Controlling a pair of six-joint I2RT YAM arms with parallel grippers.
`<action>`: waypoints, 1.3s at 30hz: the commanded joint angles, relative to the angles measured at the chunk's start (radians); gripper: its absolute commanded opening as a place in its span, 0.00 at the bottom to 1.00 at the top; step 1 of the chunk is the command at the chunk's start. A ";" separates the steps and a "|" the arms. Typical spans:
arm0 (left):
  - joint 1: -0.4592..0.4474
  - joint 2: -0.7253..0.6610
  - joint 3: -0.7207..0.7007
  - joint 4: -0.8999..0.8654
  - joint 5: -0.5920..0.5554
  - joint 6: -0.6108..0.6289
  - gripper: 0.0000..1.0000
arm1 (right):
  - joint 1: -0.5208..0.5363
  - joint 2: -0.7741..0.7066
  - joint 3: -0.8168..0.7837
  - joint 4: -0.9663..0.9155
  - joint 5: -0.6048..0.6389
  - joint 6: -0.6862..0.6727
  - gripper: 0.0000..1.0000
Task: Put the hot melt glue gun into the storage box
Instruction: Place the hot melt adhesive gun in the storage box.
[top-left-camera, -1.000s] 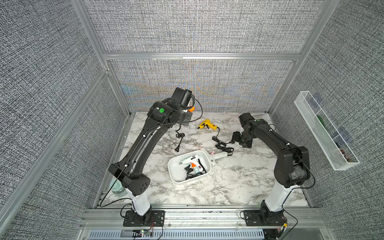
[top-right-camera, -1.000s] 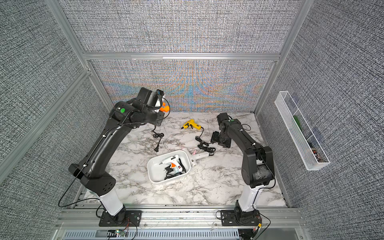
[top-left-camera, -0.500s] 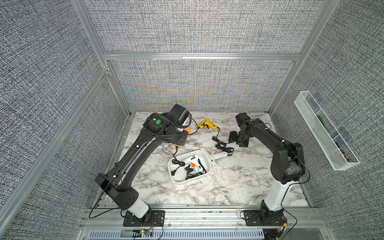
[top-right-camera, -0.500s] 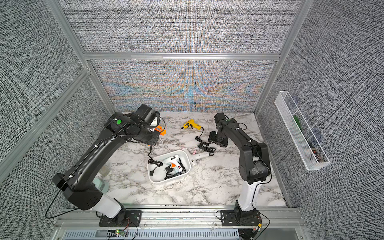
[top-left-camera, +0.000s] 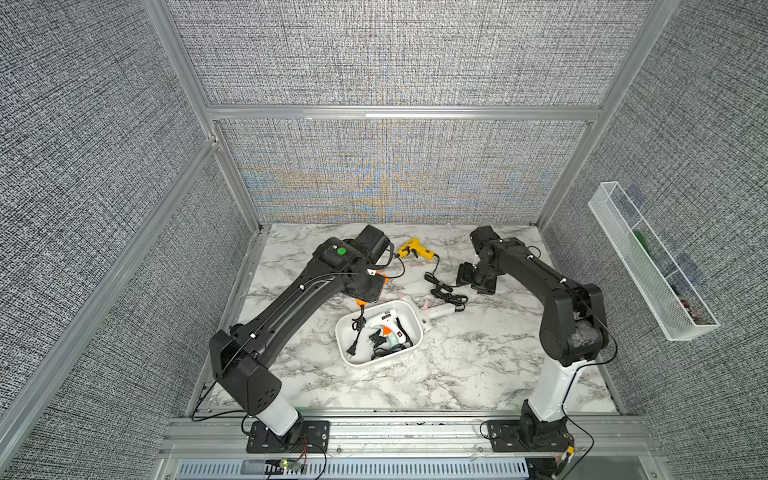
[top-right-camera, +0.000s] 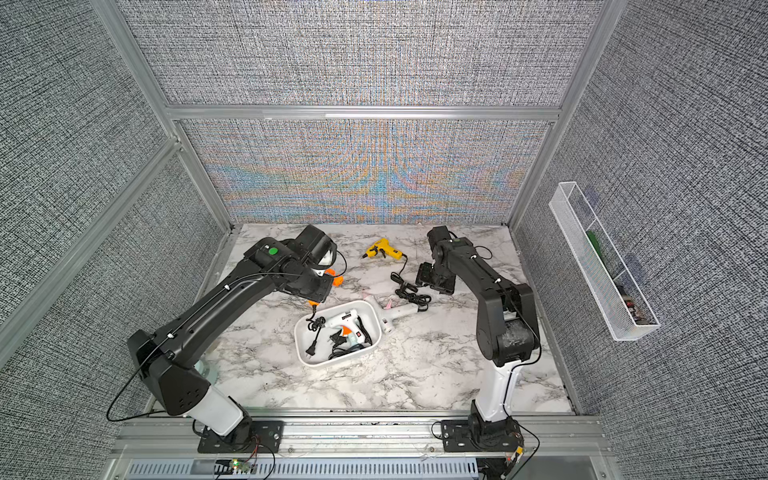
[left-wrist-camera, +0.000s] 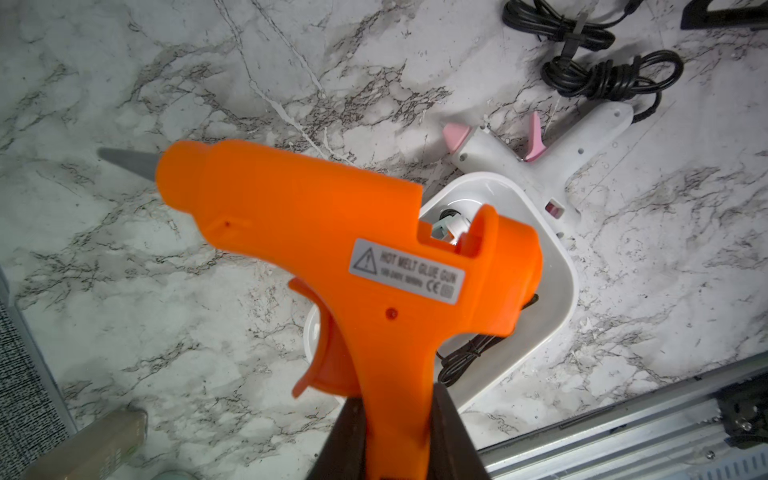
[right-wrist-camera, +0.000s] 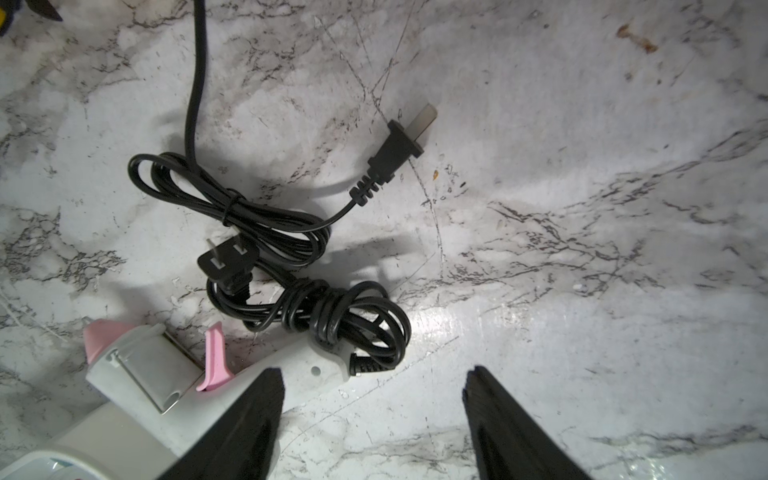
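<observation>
My left gripper (left-wrist-camera: 397, 399) is shut on the handle of an orange hot melt glue gun (left-wrist-camera: 332, 249), held in the air beside the back left corner of the white storage box (left-wrist-camera: 557, 266). In both top views only a bit of orange (top-left-camera: 384, 279) (top-right-camera: 336, 279) shows past the wrist. Its black cord (top-left-camera: 357, 328) hangs into the storage box (top-left-camera: 338, 332) (top-right-camera: 296, 332), which holds a white glue gun (top-left-camera: 384, 318). My right gripper (right-wrist-camera: 374, 372) stands open low over bare marble, next to a white and pink glue gun (right-wrist-camera: 145, 374) lying against the box's outer corner.
A yellow glue gun (top-left-camera: 417, 249) lies at the back of the table. Two bundled black cords (right-wrist-camera: 291, 266) lie between it and the white and pink gun. A long white wire-mesh tray (top-left-camera: 652, 266) hangs on the right wall. A pale greenish object (top-right-camera: 208, 370) sits by the left arm's base.
My left arm has come down and forward from the back with the orange gun, and its cord has dropped into the box. The right gripper has barely shifted.
</observation>
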 joint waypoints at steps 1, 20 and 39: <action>-0.009 -0.028 -0.099 0.068 0.023 0.011 0.19 | -0.002 0.004 0.015 -0.003 0.009 0.001 0.74; -0.111 -0.116 -0.576 0.328 0.003 0.168 0.22 | 0.000 0.000 -0.013 -0.002 0.009 0.000 0.74; -0.141 -0.204 -0.688 0.495 0.097 0.682 0.28 | -0.001 -0.052 -0.076 0.006 0.022 0.016 0.74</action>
